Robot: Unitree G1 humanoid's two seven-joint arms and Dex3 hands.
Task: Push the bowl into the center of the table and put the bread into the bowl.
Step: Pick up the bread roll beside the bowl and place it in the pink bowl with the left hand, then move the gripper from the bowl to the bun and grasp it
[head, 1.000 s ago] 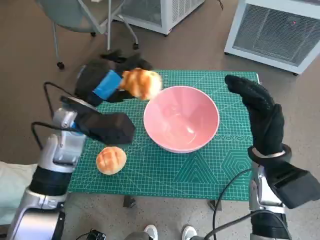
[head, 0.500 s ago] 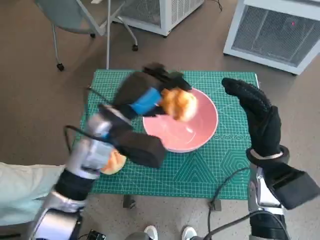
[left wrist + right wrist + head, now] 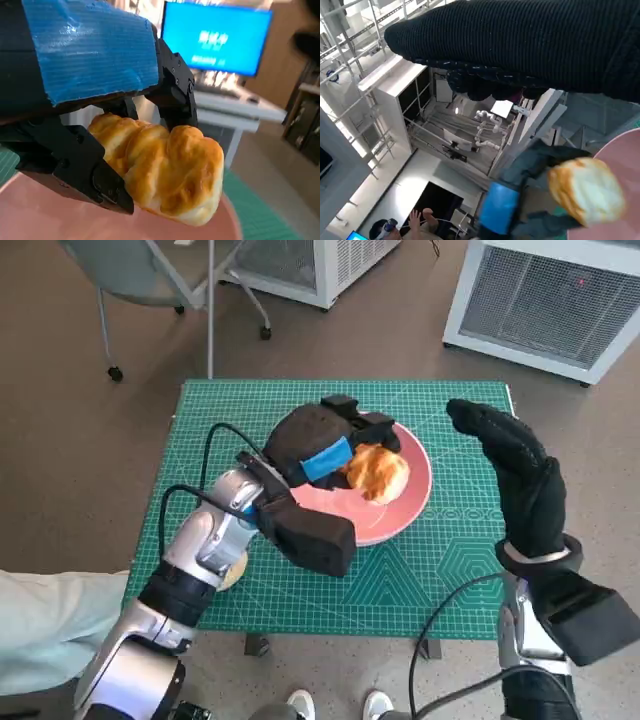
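The bread (image 3: 377, 472) sits at the centre of the head view, gripped by the left hand (image 3: 322, 445) and held over the inside of the pink bowl (image 3: 415, 502). In the left wrist view the black fingers (image 3: 95, 172) clamp the twisted golden loaf (image 3: 170, 172) from both sides, with pink bowl surface (image 3: 35, 210) showing below it; whether the loaf touches the bowl I cannot tell. The bowl stands about mid-mat, slightly right of the frame's centre, so the push looks done and the step in hand is placing the bread. I judge the next move calls for lowering the loaf a little and letting go without tipping the bowl, then lifting the hand straight out.

A second bun (image 3: 232, 570) peeps out beside the left forearm in the lower left. The right hand (image 3: 517, 470) stands at the right of the frame raised well above the bowl's height, fingers extended, holding nothing. The green mat (image 3: 430, 590) covers the table.
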